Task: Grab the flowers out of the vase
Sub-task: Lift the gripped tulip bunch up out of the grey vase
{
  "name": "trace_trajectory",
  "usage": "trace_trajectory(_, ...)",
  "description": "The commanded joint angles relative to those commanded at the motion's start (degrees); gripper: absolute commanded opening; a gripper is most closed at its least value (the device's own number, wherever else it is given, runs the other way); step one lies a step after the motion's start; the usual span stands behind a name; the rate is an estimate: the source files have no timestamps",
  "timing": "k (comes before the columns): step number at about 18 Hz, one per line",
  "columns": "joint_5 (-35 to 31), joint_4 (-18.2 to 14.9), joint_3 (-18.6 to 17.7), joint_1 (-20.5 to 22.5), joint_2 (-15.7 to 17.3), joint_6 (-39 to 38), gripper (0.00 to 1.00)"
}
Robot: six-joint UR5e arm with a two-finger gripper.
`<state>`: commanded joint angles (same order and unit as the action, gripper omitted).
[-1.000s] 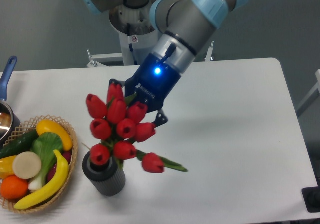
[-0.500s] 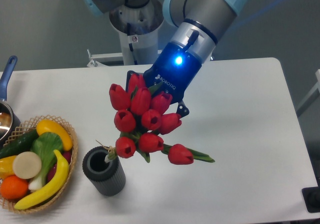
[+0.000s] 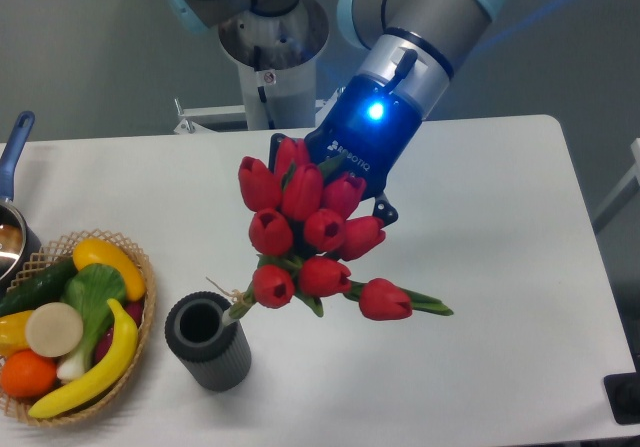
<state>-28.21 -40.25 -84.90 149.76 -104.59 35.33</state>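
Observation:
The flowers (image 3: 303, 229), a tied bunch of red tulip buds with green stems and leaves, hang in the air above the middle of the white table. Their stem ends sit just above and to the right of the vase's rim, clear of its opening. The vase (image 3: 207, 343), a short dark grey ribbed cylinder, stands upright with its round hollow top showing. My gripper (image 3: 328, 181), blue-lit, comes in from the upper right and is shut on the bunch; the blooms hide most of its fingers.
A wicker basket (image 3: 143, 317) of fruit and vegetables stands left of the vase. A blue-handled metal pot (image 3: 14, 152) sits at the table's left edge. The arm's base (image 3: 270, 62) rises behind the table. A black object (image 3: 625, 399) is at the lower right corner.
The gripper has carried the flowers up and to the right. The stems have come out of the vase, whose hollow top now shows.

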Motion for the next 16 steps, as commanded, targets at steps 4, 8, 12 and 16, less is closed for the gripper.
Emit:
trace_trajectory(4,0.00,0.00,-0.17,0.97,-0.09,0.96,0.32)
trace_trajectory(8,0.00,0.00,-0.35,1.94,-0.09,1.76,0.32)
trace_trajectory(12,0.00,0.00,-0.35,2.11,-0.26,2.73,0.32)
trace_trajectory(16,0.09,0.00,-0.79,2.82,-0.18,3.16,0.32)
